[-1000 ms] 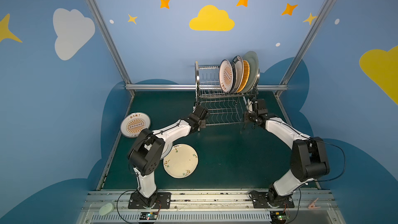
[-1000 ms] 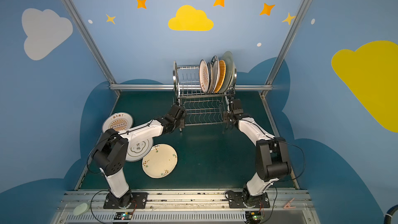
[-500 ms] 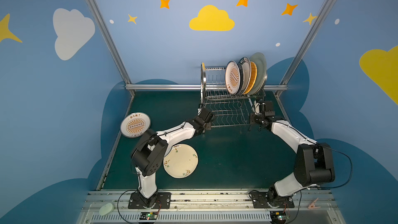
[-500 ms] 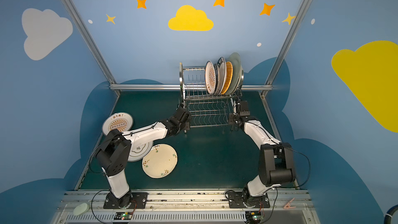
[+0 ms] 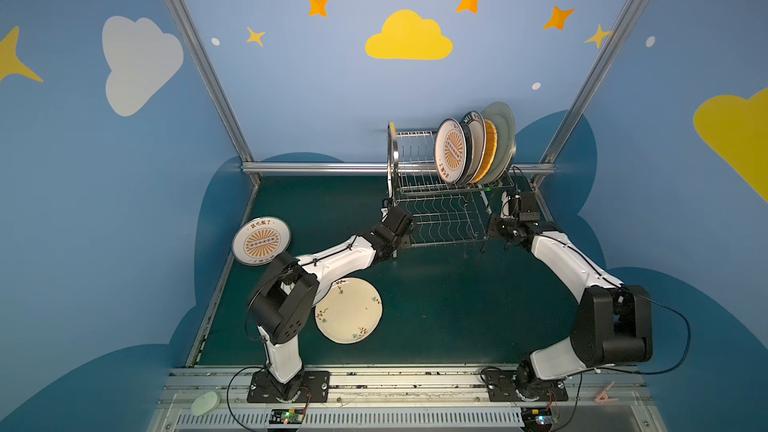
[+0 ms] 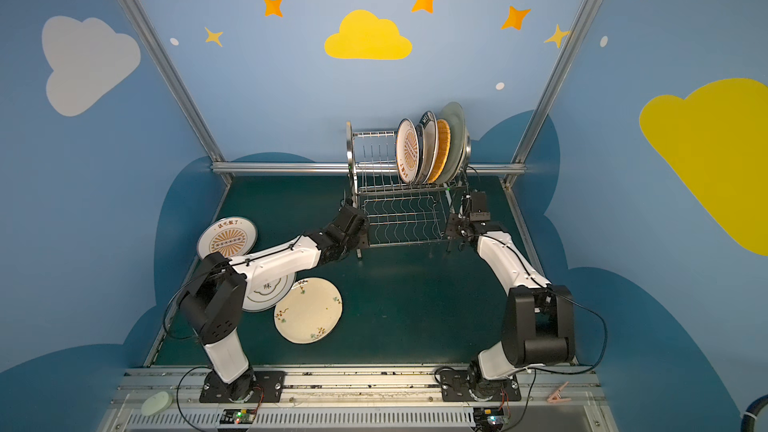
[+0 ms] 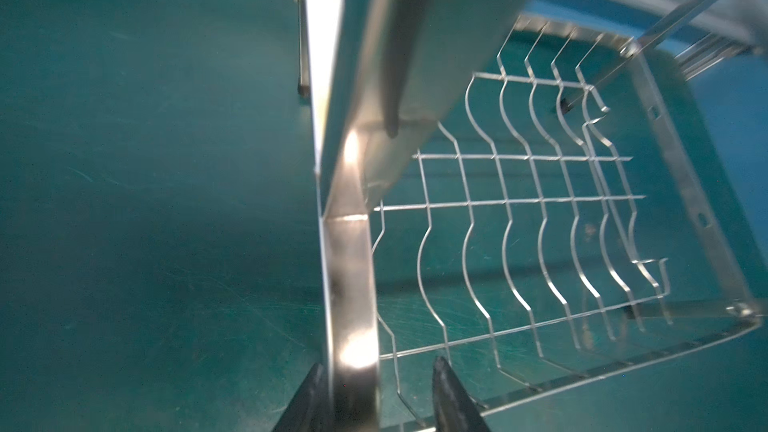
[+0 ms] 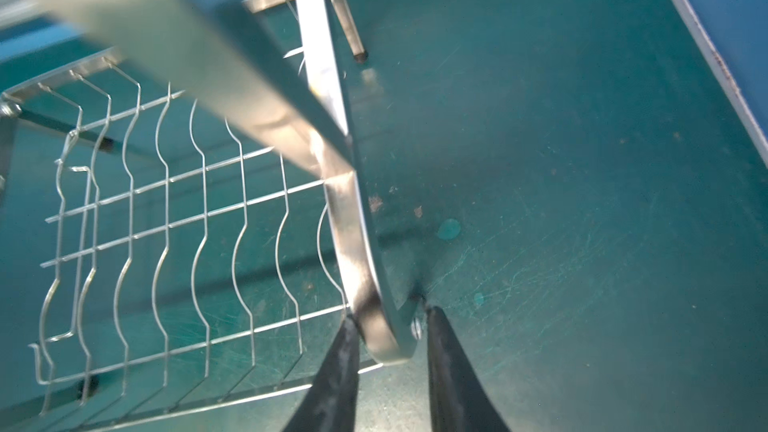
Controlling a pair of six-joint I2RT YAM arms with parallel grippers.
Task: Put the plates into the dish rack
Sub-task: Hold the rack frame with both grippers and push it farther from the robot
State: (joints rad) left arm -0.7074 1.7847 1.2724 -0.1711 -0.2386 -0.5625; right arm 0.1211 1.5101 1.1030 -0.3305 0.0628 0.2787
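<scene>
item: rack (image 5: pixel 440 218), shiny steel wire, two tiers, is standing at the far side of the table (image 5: pixel 436 305), right of the middle. five plates are leaning on edge in the right end of its upper tier, a sunburst plate (image 5: pixel 451 150) leftmost and a pale green plate (image 5: pixel 500 135) rightmost; the slots to their left are showing empty. three more are lying flat at the near left: a second sunburst plate (image 5: pixel 261 241) by the left wall, a floral plate (image 5: pixel 348 310) nearer the middle, and a teal-rimmed plate (image 6: pixel 266 290) lying partly under the left arm. left gripper (image 7: pixel 378 367) is straddling the flat strip of the rack's left end frame, jaws parted, one finger touching the strip and the other standing clear, so it is clamping nothing. right gripper (image 8: pixel 390 315) is straddling the low curve of the right end frame, jaws likewise parted and gripping nothing. handling, by judgement: the rack is looking rigid and slick, and is probably sitting heavier at its loaded right end, so the low end frames are serving as the best holds. the plates are looking stiff, glazed, slippery and breakable; each is best taken by the rim, and those lying flat are offering little edge.
</scene>
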